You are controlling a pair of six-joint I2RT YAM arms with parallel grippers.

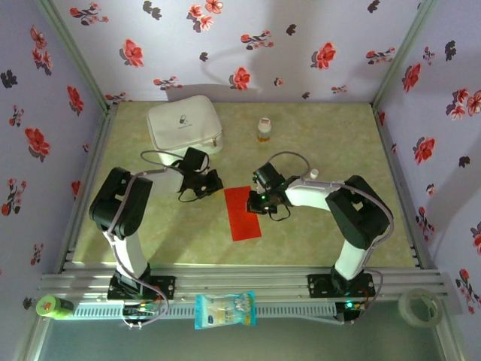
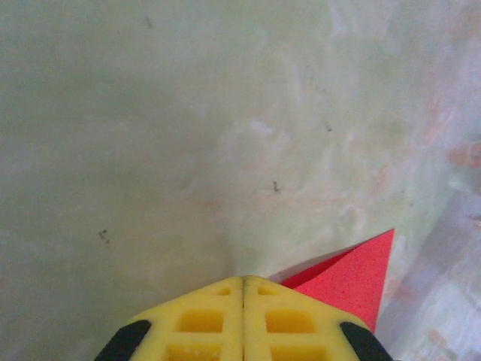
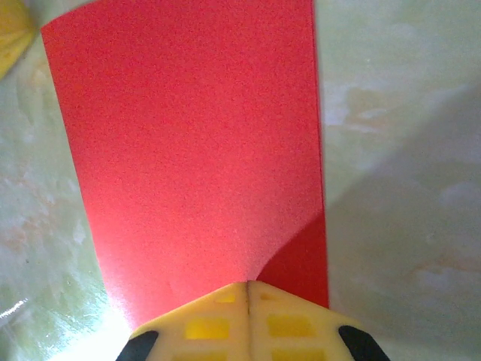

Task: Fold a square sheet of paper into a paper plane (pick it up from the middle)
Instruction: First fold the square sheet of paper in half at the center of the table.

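Overhead, the left pincer (image 1: pixel 210 183) sits left of centre on the desk (image 1: pixel 323 150), jaws closed together. Its wrist view shows the left pincer (image 2: pixel 243 280) beside a raised red corner; whether it nips that corner cannot be told. At the frame's centre lies the square sheet of paper (image 1: pixel 243 214), now a narrow upright rectangle, apparently folded in half. Touching its upper right edge is the right pincer (image 1: pixel 261 200), jaws closed. Its wrist view shows the right pincer (image 3: pixel 248 284) seemingly pinching the near edge of the paper (image 3: pixel 195 135). This looks like an early fold. The next move probably calls for aligning the edges, then pressing a crease.
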